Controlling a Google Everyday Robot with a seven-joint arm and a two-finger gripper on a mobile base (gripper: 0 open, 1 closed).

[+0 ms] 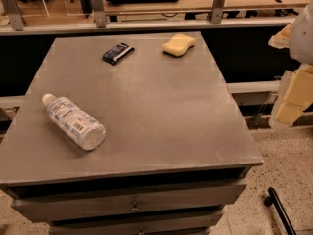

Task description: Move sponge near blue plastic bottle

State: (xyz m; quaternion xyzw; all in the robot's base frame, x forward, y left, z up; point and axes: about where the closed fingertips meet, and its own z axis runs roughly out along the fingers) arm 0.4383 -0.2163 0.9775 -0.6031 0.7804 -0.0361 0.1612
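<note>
The pale yellow sponge (178, 44) lies on the far right part of the grey table top (156, 106). The blue plastic bottle (73, 121), clear with a white cap and a printed label, lies on its side near the front left, cap pointing to the far left. My gripper (291, 98) is at the right edge of the view, off the table's right side and well apart from the sponge and the bottle. It holds nothing that I can see.
A small dark blue snack wrapper (118, 53) lies at the far middle of the table, left of the sponge. The table has drawers (132, 204) below its front. A rail and benches run behind it. A black rod (279, 209) lies on the speckled floor.
</note>
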